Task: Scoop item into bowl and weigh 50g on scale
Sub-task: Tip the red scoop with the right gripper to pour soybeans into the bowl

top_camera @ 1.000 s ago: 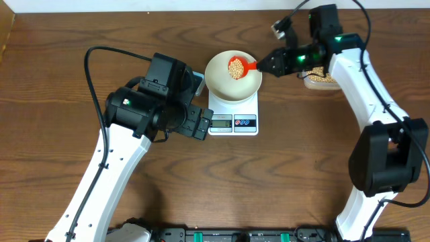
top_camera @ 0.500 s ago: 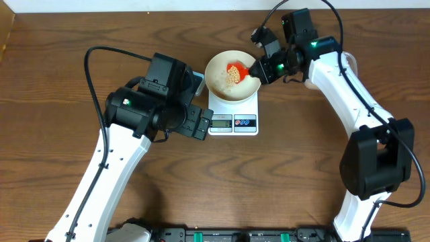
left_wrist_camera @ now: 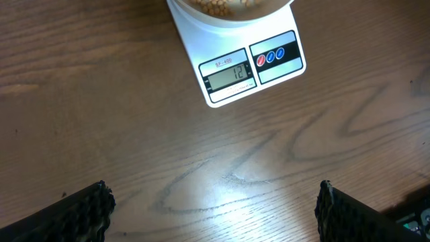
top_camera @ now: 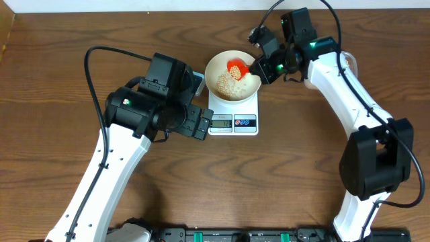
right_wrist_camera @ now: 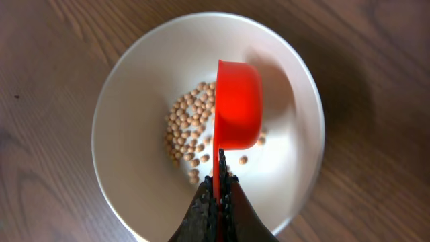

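Note:
The white bowl point(top_camera: 213, 62) stands on the scale point(top_camera: 233, 122), whose display point(left_wrist_camera: 230, 72) reads 12. A loose pile of tan beans point(top_camera: 224, 85) lies in the bowl's left half. My right gripper point(top_camera: 259, 69) is shut on the handle of a red scoop point(top_camera: 236, 66) held over the bowl. In the right wrist view the scoop point(right_wrist_camera: 237, 101) is turned on its side above the beans point(right_wrist_camera: 190, 129), with the gripper point(right_wrist_camera: 218, 183) clamped on the thin handle. My left gripper point(top_camera: 199, 122) hovers just left of the scale, open and holding nothing, fingers point(left_wrist_camera: 74, 215) wide apart.
A black cable point(top_camera: 91, 60) loops over the wood table behind the left arm. The right arm point(top_camera: 349, 94) reaches in from the right side. A dark rail of equipment point(top_camera: 235, 235) runs along the table's front edge.
The right gripper rolled the scoop over. Some of the beans that filled the scoop now lie in the bowl. The left arm stayed still.

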`<action>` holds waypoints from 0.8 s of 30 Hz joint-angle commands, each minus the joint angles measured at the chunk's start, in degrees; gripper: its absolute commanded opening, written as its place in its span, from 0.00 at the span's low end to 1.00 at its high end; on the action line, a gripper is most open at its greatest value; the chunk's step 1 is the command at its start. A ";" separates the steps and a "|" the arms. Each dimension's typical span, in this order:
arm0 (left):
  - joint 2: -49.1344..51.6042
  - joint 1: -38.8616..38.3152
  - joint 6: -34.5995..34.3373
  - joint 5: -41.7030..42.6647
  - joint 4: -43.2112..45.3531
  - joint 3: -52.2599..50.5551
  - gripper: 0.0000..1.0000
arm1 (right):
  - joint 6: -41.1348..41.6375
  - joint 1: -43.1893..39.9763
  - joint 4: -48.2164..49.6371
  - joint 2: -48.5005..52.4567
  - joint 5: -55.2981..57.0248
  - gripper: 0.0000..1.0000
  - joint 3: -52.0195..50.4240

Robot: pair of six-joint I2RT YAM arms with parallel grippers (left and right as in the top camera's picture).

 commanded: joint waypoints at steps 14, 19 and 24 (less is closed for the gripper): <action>-0.42 -0.02 0.81 -0.59 -0.17 -0.55 0.98 | -7.96 1.44 1.57 -4.15 4.44 0.01 1.25; -0.42 -0.02 0.81 -0.59 -0.17 -0.55 0.98 | -8.55 1.95 1.51 -6.49 4.44 0.01 1.25; -0.42 -0.02 0.81 -0.59 -0.17 -0.55 0.98 | -9.38 2.58 1.16 -7.52 4.50 0.01 1.25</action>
